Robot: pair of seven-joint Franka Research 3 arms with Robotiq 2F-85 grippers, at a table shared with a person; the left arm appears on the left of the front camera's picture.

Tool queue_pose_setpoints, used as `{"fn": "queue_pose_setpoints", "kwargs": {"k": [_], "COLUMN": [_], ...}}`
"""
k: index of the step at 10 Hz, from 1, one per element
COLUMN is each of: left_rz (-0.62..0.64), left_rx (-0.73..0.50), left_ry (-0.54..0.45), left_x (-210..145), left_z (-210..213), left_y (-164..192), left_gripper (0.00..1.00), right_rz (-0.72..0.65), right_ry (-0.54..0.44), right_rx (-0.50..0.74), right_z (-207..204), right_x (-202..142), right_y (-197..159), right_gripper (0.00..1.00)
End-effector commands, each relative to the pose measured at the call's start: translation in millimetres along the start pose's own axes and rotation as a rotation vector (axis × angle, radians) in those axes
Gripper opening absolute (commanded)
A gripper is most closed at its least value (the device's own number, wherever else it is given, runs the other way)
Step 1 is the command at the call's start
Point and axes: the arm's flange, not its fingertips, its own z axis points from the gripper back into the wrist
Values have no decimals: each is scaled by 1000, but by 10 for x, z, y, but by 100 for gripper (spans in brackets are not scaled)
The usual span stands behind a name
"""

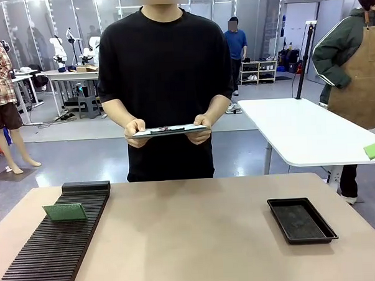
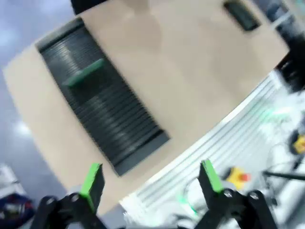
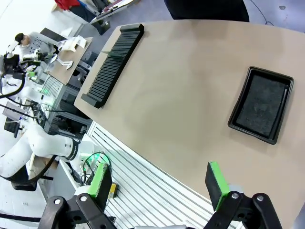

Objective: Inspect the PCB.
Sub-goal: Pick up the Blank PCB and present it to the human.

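Rack, board and tray sitting on the shared table, placed from the slotted rack.
The slotted rack is lying on the table along its left side, running from the near edge toward the far edge. The PCB is standing on edge in the rack's slots, toward its far end. Well to the right of the rack, across bare tabletop, the tray is sitting on the table. Behind the rack and to its right, a person is standing beyond the table, holding a clipboard.
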Motion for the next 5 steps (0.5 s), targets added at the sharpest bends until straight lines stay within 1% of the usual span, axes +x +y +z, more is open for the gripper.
{"fn": "queue_pose_setpoints", "kwargs": {"k": [1,2,3,4,5], "left_rz": [-424,-565,-687,-775,-814], "left_rx": [163,203,186,166,113], "left_ry": [128,157,165,176,145], "left_x": [322,434,486,505,498], "left_z": [-343,-469,-565,-667,-713], "left_y": [348,427,464,501,534], "left_gripper": [100,100,100,100,100], "right_rz": [-1,-1,-1,-1,-1], "right_ry": [1,1,1,1,1], "right_rx": [5,5,5,5,5], "right_z": [-2,-2,-2,-2,-2], "right_x": [-3,-3,-3,-3,-3], "right_y": [3,3,3,3,3], "right_gripper": [100,100,100,100,100]}}
